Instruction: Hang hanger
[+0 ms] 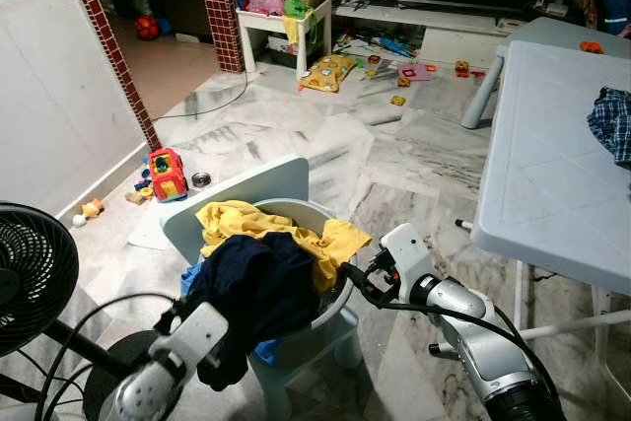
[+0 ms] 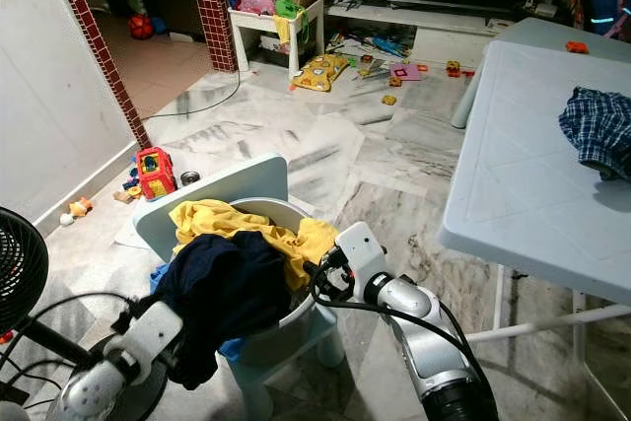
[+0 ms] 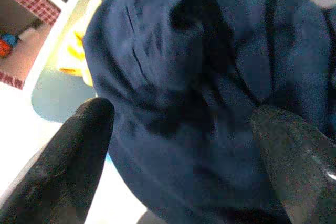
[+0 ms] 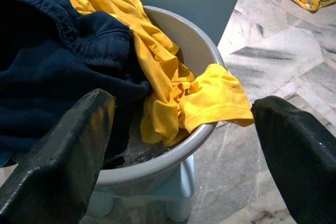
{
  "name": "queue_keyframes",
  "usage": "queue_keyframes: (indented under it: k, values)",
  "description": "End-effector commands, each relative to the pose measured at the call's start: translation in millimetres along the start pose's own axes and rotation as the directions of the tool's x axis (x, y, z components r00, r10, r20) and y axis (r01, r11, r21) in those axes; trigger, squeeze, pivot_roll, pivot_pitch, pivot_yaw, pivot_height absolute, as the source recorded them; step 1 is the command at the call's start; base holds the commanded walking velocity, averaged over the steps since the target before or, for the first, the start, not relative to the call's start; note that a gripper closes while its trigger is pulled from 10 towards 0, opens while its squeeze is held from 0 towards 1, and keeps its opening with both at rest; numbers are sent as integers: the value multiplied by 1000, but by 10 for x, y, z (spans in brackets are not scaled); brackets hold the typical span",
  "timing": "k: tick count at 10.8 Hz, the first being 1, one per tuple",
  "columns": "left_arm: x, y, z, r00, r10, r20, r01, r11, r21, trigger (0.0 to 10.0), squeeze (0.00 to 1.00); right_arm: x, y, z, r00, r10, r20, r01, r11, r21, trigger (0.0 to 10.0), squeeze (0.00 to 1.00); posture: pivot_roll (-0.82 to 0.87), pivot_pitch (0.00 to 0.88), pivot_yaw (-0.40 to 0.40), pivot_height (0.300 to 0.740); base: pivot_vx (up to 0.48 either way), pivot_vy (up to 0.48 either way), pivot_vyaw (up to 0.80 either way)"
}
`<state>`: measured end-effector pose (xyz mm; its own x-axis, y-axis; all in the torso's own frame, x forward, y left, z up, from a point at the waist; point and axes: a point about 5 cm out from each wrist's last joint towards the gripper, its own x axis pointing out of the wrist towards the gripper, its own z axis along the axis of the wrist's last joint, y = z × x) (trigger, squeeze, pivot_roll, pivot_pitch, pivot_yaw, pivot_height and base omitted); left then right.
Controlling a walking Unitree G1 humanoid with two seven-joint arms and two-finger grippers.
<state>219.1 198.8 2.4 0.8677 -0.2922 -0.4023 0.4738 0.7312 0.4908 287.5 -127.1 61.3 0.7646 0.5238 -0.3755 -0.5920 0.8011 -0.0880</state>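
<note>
A grey basin stands on a small pale blue chair. A navy garment is heaped in it and spills over the near rim. A yellow garment lies behind it, with one flap draped over the right rim. My left gripper is open and pushed up against the navy garment, which bulges between the two fingers. My right gripper is open just right of the basin, level with the yellow flap and apart from it.
A black standing fan is close on my left, its cable on the floor. A pale blue table with a plaid cloth stands at the right. Toys, among them a red toy car, lie on the marble floor beyond.
</note>
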Motion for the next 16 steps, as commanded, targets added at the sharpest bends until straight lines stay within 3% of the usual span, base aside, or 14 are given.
queue_keyframes:
  k: [1, 2, 6, 7, 10, 11, 12, 14, 16]
  values:
    - [20, 2, 10, 1000, -2, 7, 2, 1000, 14, 10000, 733, 24, 1, 49, 1000, 11, 13, -10, 1000, -15, 10000, 0, -149, 0, 32, 740, 0, 0, 0]
    - [63, 12, 51, 1000, -8, 29, 8, 1000, 2, 10000, 1000, 22, 2, 51, 1000, 9, 14, -9, 1000, -15, 10000, 0, -153, 0, 36, 740, 0, 0, 0]
    - [161, 43, 140, 999, -27, 36, 26, 999, 26, 10000, 1000, 3, -15, 41, 1000, 3, 12, -2, 1000, -14, 10000, 0, -161, 0, 37, 740, 0, 0, 0]
    - [192, 28, 176, 998, -43, 47, 42, 999, 27, 10000, 0, 4, -16, 44, 1000, 3, 12, -3, 1000, -15, 10000, 0, -164, 0, 34, 740, 0, 0, 0]
    - [226, 19, 249, 997, -52, 65, 50, 998, 32, 10000, 0, 11, -20, 57, 1000, 5, 14, -5, 1000, -17, 10000, 0, -168, 0, 34, 740, 0, 0, 0]
    - [233, 23, 267, 996, -52, 68, 50, 998, 31, 9255, 0, 10, -21, 57, 1000, 5, 14, -5, 1000, -17, 10000, 0, -168, 0, 34, 740, 0, 0, 0]
    - [245, 26, 287, 996, -56, 71, 54, 998, 30, 7765, 0, 8, -18, 56, 1000, 6, 13, -6, 1000, -17, 10000, 0, -172, 0, 35, 740, 0, 0, 0]
    - [255, 29, 323, 995, -63, 71, 61, 998, 29, 10000, 0, -5, -9, 49, 1000, 11, 12, -11, 1000, -15, 10000, 0, -178, 0, 40, 740, 0, 0, 0]
    - [213, 48, 321, 997, -47, 59, 46, 999, 21, 10000, 0, -29, -3, 26, 1000, 15, 6, -15, 1000, -10, 10000, 0, -175, 0, 40, 740, 0, 0, 0]
